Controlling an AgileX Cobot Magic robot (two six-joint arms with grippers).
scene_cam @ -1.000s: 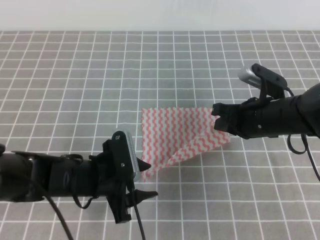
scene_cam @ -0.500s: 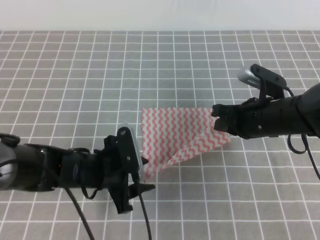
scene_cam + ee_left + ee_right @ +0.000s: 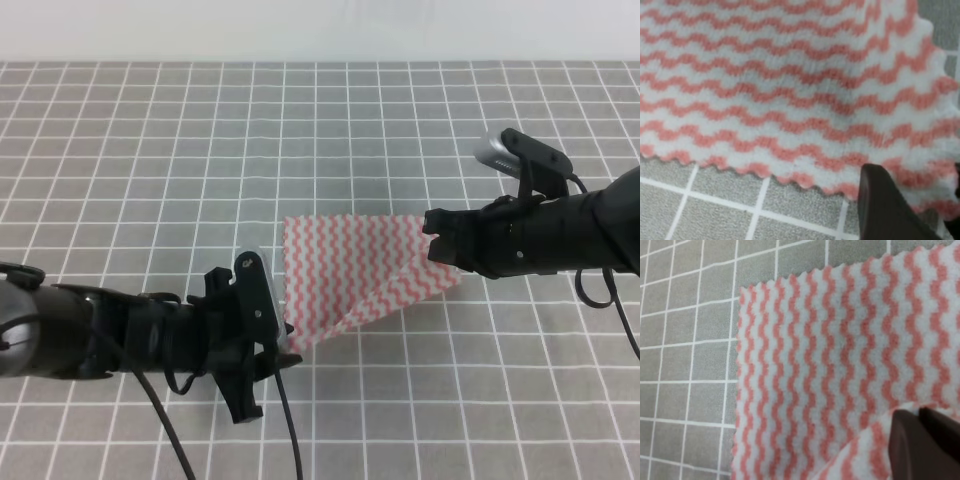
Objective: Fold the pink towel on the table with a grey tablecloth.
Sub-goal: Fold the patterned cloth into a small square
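Note:
The pink towel [image 3: 350, 265] lies on the table with a grey tablecloth [image 3: 150, 150], its lower right part folded over into a diagonal flap. My left gripper [image 3: 283, 338] is at the towel's near-left corner. In the left wrist view a dark finger [image 3: 885, 205] presses on the serrated corner of the towel [image 3: 765, 75], and the jaws are still partly open over it. My right gripper [image 3: 432, 238] is shut on the towel's right corner. Both its fingers [image 3: 907, 440] pinch a raised fold of the towel [image 3: 815, 365].
White grid lines cover the grey cloth on every side of the towel. A pale wall edge [image 3: 320, 30] runs along the far side of the table. A black cable [image 3: 285, 430] trails from the left arm toward the front edge.
The left gripper's fingers stood apart beside the near-left corner; they have narrowed around it but are not yet shut, as the arm slid slightly away from the front edge. The right arm and the fold have not moved.

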